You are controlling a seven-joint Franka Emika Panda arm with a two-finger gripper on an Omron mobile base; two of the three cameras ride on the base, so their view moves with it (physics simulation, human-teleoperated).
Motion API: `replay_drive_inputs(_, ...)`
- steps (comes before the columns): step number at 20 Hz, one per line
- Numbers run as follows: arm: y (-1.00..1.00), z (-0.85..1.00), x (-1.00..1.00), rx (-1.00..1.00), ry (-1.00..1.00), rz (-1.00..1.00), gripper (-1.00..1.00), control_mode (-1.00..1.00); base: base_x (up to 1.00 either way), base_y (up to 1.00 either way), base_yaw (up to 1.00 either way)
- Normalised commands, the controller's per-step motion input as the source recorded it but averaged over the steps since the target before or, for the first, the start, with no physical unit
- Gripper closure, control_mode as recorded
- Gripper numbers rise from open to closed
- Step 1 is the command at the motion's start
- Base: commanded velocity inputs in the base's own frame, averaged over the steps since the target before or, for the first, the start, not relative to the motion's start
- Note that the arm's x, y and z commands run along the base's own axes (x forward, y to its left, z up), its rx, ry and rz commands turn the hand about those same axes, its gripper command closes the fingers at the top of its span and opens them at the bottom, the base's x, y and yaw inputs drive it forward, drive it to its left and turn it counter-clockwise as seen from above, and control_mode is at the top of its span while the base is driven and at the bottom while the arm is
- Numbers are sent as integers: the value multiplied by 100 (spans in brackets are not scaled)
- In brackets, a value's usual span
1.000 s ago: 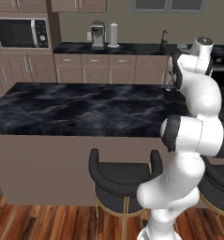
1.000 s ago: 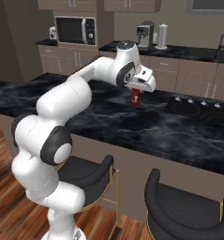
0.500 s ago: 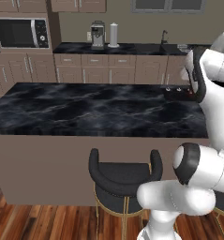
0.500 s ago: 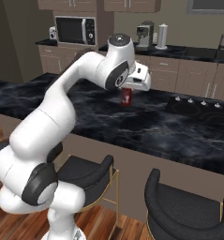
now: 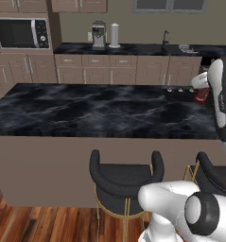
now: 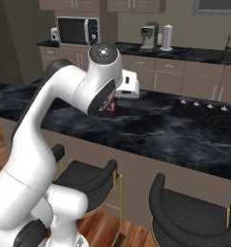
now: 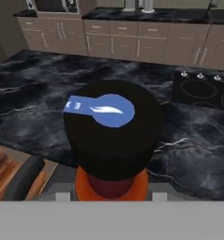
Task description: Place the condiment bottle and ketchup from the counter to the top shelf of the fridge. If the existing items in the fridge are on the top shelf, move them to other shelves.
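Observation:
My gripper (image 6: 113,99) is shut on the condiment bottle (image 6: 111,105), a small dark red-brown bottle hanging just above the black marble counter (image 6: 165,128). In the hand view its round black cap (image 7: 114,125) with a blue mark sits close up, with the orange-red neck below it and the counter (image 7: 33,98) behind. From the left base the bottle (image 5: 201,96) is a red patch beside my white forearm, with the gripper (image 5: 200,90) on it, over the counter (image 5: 86,111). The ketchup and the fridge are out of view.
A black cooktop (image 6: 209,113) is set into the counter to the right of the bottle. Dark bar stools (image 5: 126,177) (image 6: 194,214) stand along the near side. A microwave (image 5: 21,33), a coffee machine (image 5: 99,35) and a sink tap (image 5: 165,37) line the back wall.
The arm has swung and carried the bottle to the left over the counter and a little closer to the base. The grip has stayed shut and the base has not moved.

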Motion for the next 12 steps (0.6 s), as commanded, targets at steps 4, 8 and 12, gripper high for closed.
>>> replay_drive_inputs(4, 42, 16, -100, -1, -19, 12, 100, -100, 0, 0, 0)
replay_drive_inputs(8, 45, 14, -100, -4, -16, 8, 100, -100, 0, 0, 0)
replay_drive_inputs(12, 51, 10, -100, -8, -5, 0, 100, -100, 0, 0, 0)
